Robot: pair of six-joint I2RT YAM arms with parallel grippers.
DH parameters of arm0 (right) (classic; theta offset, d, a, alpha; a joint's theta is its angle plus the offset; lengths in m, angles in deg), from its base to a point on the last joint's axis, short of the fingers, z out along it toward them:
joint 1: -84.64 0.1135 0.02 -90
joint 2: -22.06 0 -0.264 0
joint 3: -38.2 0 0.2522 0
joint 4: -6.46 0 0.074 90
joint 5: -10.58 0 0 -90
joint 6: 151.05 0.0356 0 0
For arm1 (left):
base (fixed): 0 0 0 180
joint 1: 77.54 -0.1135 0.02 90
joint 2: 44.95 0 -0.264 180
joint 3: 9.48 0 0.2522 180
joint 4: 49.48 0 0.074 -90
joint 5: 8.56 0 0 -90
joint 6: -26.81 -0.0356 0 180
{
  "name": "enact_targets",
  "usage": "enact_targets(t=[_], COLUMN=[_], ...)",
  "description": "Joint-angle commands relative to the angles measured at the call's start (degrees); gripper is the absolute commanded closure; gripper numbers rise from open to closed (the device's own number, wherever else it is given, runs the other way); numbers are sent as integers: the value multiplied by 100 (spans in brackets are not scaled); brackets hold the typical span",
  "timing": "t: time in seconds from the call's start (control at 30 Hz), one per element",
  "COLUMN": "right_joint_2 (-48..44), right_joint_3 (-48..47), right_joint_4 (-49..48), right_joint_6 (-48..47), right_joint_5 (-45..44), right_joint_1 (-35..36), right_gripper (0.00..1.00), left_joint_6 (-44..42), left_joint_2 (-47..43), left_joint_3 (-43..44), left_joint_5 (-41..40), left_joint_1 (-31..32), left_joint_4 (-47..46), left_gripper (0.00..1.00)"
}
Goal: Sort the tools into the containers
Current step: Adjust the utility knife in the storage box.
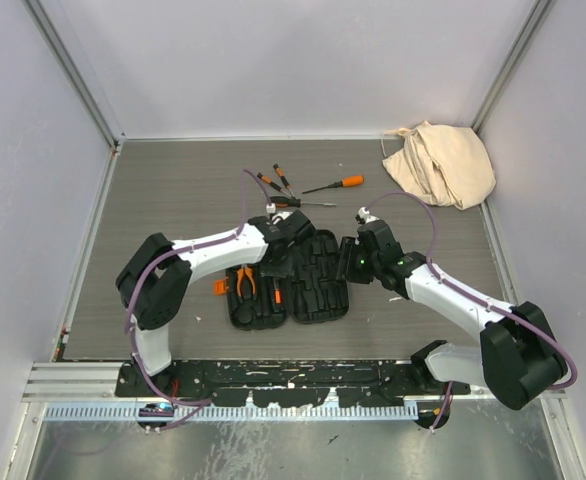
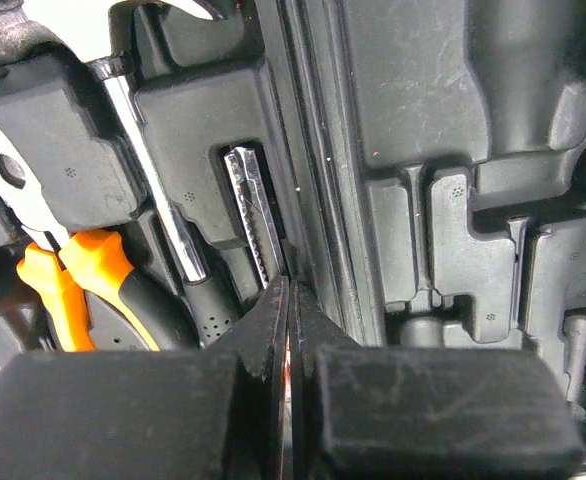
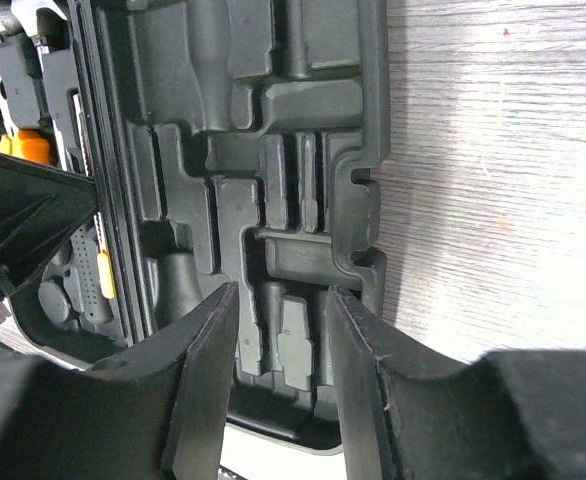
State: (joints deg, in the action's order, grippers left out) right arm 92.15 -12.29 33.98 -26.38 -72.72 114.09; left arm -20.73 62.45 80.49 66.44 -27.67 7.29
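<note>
- The left gripper has its two black fingers pressed together with nothing between them. Its tips are down just beside the central hinge ridge of the black hard plastic clamshell tool case.
- Next to those tips a slim ribbed metal piece lies in a slot. The orange-handled pliers sit further left.
- The right gripper hangs over the case's other half with its jaws apart, gripping nothing. The moulded slots beneath it look unfilled.
- The case lies open and flat mid-way across the grey wood-grain table, between the two arms.
- Loose orange-and-black screwdrivers lie beyond the case, and a beige cloth bag sits in the far right corner.
- Likely risks: the closed tips could catch the ridge and drag the light case, unseating the tools already in it. The two wrists are also crowded close together and could collide when either one lifts.
</note>
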Motion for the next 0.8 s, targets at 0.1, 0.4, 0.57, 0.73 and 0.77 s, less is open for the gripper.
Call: enact_targets(t=[0.1, 0.4, 0.57, 0.73, 0.77], right_joint_2=[-216, -207, -228, -291, -305], right_joint_3=[-96, -183, -158, -175, -193], right_joint_4=[-81, -22, -9, 34, 43], right_joint_6=[61, 17, 5, -50, -65], right_joint_5=[-20, -20, -70, -267, -314], right_joint_1=[1, -1, -1, -1, -1], right_gripper=[54, 54, 54, 54, 54], left_joint_6=[-14, -579, -838, -953, -965], left_joint_2=[549, -204, -523, -979, -1143], left_joint_3=[-390, 20, 305, 140, 66], left_joint_5=[101, 155, 282, 301, 297], left_joint_1=[16, -7, -34, -36, -38], left_joint_4=[-95, -609, -787, -1061, -1158], left_gripper=[100, 96, 94, 91, 90])
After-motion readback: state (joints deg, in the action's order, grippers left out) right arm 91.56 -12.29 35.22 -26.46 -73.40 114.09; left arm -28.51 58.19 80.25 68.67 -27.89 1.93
